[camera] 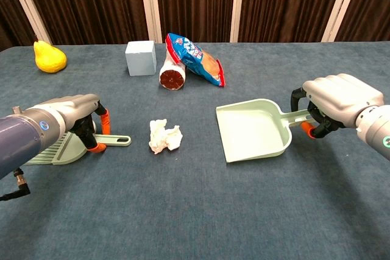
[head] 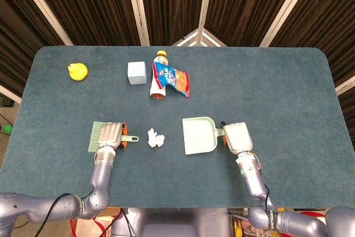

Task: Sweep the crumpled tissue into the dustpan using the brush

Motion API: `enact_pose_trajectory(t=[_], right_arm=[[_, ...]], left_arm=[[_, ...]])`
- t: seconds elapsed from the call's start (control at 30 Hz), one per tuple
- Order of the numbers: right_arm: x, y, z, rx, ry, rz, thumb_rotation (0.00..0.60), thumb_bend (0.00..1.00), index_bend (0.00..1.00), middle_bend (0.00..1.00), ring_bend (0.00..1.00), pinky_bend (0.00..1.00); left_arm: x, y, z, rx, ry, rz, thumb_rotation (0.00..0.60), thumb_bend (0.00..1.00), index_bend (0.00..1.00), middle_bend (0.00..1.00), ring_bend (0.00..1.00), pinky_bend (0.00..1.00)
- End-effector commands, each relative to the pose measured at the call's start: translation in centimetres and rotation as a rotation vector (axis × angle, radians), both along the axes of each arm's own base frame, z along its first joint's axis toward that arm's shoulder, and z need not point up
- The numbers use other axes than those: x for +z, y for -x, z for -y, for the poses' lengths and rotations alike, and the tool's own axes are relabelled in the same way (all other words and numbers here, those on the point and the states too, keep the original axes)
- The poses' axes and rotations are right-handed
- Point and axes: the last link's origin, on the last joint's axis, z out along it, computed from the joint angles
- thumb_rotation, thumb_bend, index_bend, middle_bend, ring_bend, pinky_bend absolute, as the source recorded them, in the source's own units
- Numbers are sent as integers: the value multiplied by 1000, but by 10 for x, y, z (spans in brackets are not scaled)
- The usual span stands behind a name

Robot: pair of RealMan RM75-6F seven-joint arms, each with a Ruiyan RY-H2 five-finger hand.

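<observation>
The crumpled white tissue (head: 156,137) (camera: 164,136) lies on the blue table between both tools, touching neither. To its left, my left hand (head: 111,135) (camera: 74,114) grips the pale green brush (head: 100,136) (camera: 56,151) over its head. The bristles point left and the handle (camera: 116,141) points toward the tissue. To the right lies the pale green dustpan (head: 197,136) (camera: 251,131), with its open mouth toward the tissue. My right hand (head: 237,137) (camera: 339,100) grips its handle at the far right end.
At the back of the table are a yellow pear (head: 77,71) (camera: 49,56), a pale blue cube (head: 136,72) (camera: 141,58), and a bottle lying on its side (head: 158,84) (camera: 173,75) under a blue snack bag (head: 173,79) (camera: 195,58).
</observation>
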Motion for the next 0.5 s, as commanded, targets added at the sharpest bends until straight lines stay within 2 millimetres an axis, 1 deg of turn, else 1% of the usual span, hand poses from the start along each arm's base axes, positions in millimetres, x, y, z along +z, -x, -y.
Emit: enact_pose_trajectory(t=[0.03,0.27,0.5], right_arm=[[0,0,-1,1,-1,-3,600,543,668,834,845,850],[0,-1,-5,6,-1,-25,600,546,670,834,845,850],[-2,-8,-11,12,1,-55,600,547,670,834,845,850]], left_arm=[[1,-4,1,-8,-18,35,600,599,754,1000,1000,1000],[8,-20,2,-38,-57,143,600,621,775,1000,1000,1000],[7,-43,6,-65,-67,247,600,622,778,1000,1000,1000]])
